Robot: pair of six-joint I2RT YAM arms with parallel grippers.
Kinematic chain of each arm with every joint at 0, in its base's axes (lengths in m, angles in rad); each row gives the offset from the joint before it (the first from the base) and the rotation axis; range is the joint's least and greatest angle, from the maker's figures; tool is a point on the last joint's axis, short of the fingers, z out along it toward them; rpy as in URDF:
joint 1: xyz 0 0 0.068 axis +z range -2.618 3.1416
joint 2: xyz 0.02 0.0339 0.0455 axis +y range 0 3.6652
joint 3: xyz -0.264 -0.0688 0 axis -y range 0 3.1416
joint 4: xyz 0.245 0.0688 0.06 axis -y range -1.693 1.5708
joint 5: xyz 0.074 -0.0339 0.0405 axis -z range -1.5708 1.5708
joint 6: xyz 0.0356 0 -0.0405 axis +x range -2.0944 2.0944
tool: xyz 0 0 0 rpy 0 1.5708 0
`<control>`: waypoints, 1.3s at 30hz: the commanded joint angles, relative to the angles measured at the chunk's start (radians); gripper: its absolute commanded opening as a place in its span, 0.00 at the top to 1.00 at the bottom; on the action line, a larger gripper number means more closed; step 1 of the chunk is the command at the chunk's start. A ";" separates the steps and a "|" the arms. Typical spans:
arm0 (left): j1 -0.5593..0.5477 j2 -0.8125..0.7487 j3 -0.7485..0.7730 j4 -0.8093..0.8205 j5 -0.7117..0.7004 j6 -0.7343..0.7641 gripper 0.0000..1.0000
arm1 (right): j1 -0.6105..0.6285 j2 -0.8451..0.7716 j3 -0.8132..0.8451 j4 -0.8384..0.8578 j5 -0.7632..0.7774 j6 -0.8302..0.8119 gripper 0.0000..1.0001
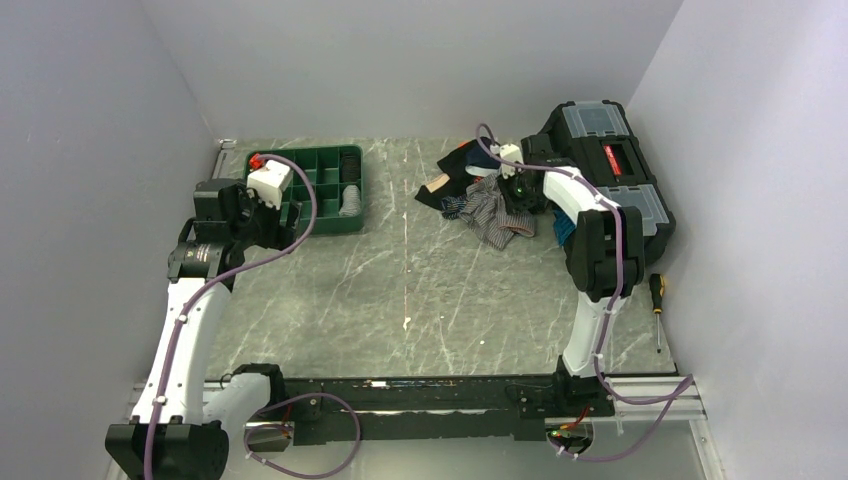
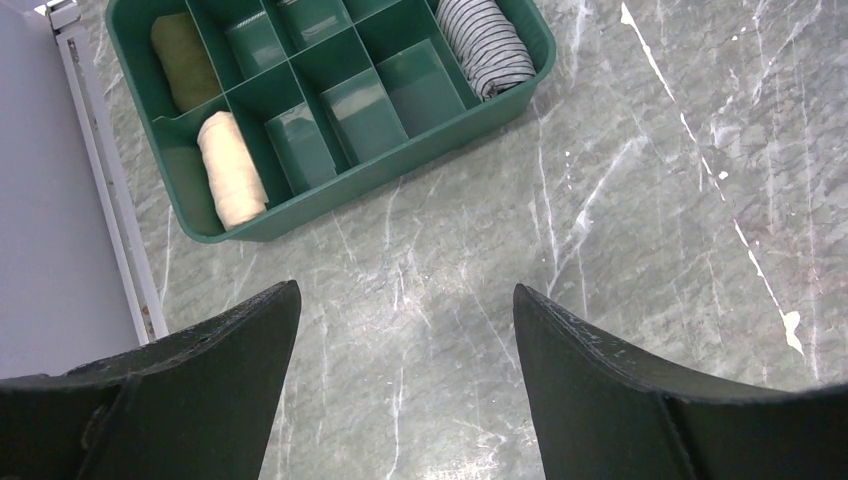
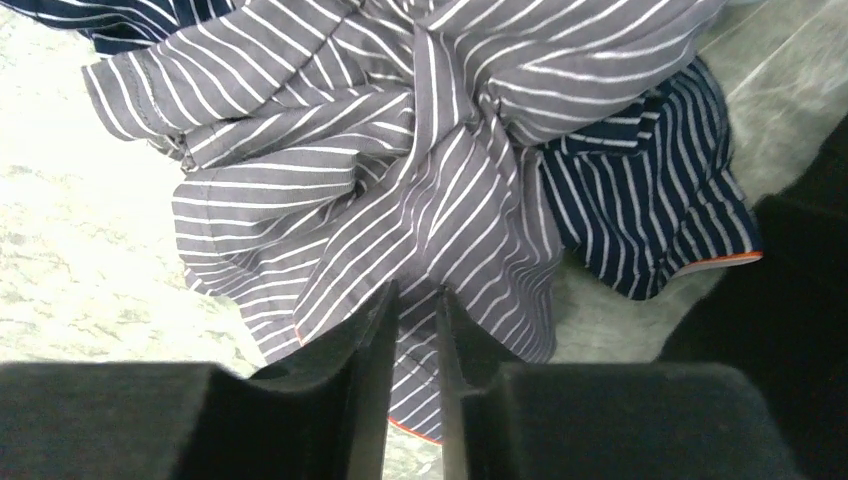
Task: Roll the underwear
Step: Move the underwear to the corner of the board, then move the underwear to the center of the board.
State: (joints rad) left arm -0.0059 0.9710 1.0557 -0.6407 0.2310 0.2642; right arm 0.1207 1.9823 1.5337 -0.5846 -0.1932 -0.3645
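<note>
The underwear [image 1: 490,215] is a crumpled grey cloth with thin white stripes, lying at the back right of the table on a pile of garments. In the right wrist view it fills the upper frame [image 3: 400,170], its folds bunched toward my fingers. My right gripper [image 3: 417,290] is slightly open just above a fold of it, with cloth showing in the narrow gap between the fingers. In the top view that gripper [image 1: 515,190] sits over the pile. My left gripper [image 2: 405,295] is open and empty, above bare table just in front of the green tray [image 2: 400,160].
A navy striped garment [image 3: 640,210] lies under the underwear. Black and navy garments [image 1: 470,160] lie behind. A black toolbox [image 1: 610,170] stands at the back right and a screwdriver [image 1: 657,300] by the right wall. The tray [image 1: 345,225] holds cream [image 2: 232,168], olive [image 2: 183,60] and striped [image 2: 485,45] rolls.
</note>
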 commanded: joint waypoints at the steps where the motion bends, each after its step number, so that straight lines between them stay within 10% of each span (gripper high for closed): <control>1: 0.002 -0.008 0.015 0.016 0.023 -0.017 0.17 | 0.000 -0.026 -0.027 -0.021 -0.012 -0.019 0.68; 8: 0.002 -0.031 -0.009 0.019 0.020 -0.012 0.17 | 0.000 -0.155 -0.144 0.007 -0.004 -0.052 0.26; 20: 0.002 -0.025 -0.018 0.030 0.019 -0.016 0.17 | 0.002 -0.092 -0.230 0.087 0.083 -0.106 0.21; 25: 0.001 -0.028 -0.014 0.031 0.013 -0.019 0.17 | 0.002 -0.072 -0.197 0.098 0.090 -0.092 0.49; 29: 0.002 -0.034 -0.012 0.035 0.006 -0.006 0.17 | 0.023 -0.154 -0.150 0.020 0.029 -0.068 0.98; 39: 0.002 -0.045 0.050 0.018 -0.019 0.037 0.16 | 0.298 -0.487 0.031 -0.305 -0.184 -0.090 1.00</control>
State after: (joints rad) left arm -0.0059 0.9524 1.0428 -0.6418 0.2264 0.2737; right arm 0.2981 1.6287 1.4666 -0.7223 -0.2321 -0.4358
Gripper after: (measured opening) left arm 0.834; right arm 0.042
